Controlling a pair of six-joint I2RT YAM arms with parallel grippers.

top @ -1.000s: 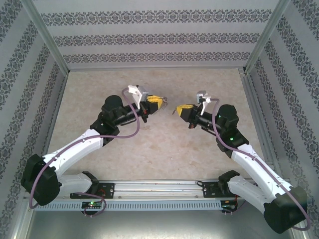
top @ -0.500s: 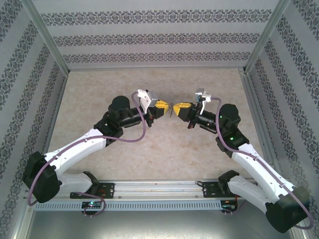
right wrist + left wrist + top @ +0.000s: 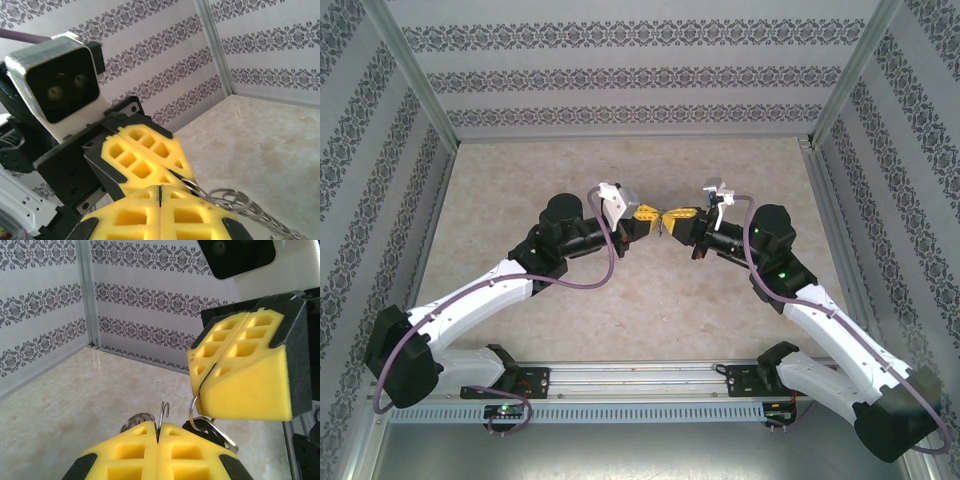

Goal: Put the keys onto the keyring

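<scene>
- Keyring [image 3: 163, 415]: thin grey edge standing up out of the seam of my left fingers [image 3: 125, 455], which are pressed together on it; a small ring just beside.
- My right fingers [image 3: 245, 385]: pressed together on a small metal ring; the key [image 3: 199, 426], black-headed, just below.
- My left gripper [image 3: 653, 213] and right gripper [image 3: 670, 216]: tip to tip above the beige table [image 3: 650, 320].
- Around them, patterned walls [image 3: 640, 80].
</scene>
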